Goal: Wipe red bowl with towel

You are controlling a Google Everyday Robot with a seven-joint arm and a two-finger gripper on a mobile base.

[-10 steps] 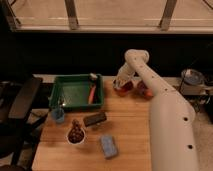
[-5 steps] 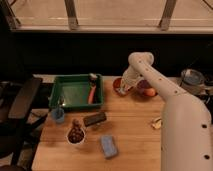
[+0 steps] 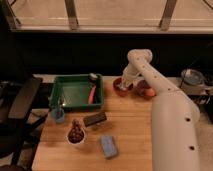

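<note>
Wooden tabletop (image 3: 130, 125) carries the red bowl (image 3: 121, 87) at its far edge, the hand (image 3: 125, 83) lowered into it, grip unreadable; hard pressing might shove it off.

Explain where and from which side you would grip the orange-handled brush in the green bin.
Grip the brush at mid-handle from straight above: it lies flat by the green bin's right wall, blocking side access. The gripper is over the red bowl.
</note>
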